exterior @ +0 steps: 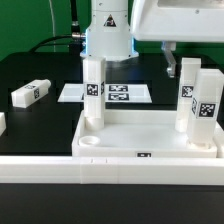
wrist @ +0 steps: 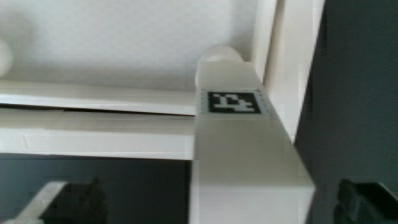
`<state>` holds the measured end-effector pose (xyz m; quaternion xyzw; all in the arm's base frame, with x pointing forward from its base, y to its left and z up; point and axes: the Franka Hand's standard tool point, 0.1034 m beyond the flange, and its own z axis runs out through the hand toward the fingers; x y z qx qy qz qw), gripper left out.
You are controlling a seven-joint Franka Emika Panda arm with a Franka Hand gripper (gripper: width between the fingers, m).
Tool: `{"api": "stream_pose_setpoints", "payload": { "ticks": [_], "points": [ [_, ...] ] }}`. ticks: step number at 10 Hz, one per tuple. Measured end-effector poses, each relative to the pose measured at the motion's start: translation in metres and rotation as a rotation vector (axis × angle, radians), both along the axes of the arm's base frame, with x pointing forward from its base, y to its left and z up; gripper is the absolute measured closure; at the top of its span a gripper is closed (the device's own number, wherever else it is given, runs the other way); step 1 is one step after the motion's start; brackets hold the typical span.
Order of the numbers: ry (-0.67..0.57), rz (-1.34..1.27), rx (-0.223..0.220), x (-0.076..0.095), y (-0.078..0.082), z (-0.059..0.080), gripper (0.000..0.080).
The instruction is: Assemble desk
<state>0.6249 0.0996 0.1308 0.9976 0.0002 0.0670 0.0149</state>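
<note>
Leg upright at tabletop corner, long axis vertical; gripper wide open, empty.

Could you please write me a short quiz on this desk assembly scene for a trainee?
1. How many legs stand upright on the tabletop?
2. True or false: the gripper is shut.
3. Where is the loose leg? A) lying on the table, at the exterior view's left; B) upright on the tabletop; C) between the gripper's fingers.
Key: 1) three; 2) false, it is open; 3) A.
</note>
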Motion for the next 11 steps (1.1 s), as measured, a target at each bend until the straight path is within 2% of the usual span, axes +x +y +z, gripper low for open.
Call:
{"api": "stream_pose_setpoints", "payload": {
  "ticks": [6,8,10,11],
  "points": [
    [-0.008,0.007,-0.007,0.0010,0.0009,-0.0088,0.0162],
    [-0.009,-0.032,-0.002,0.0009,0.0010,-0.0092,0.0506],
    [-0.010,-0.062,0.004,0.0008,0.0009,-0.0093,0.0511],
    [-0.013,-0.172,0.019,0.0007,0.0009,-0.0095,0.0511]
  ]
}}
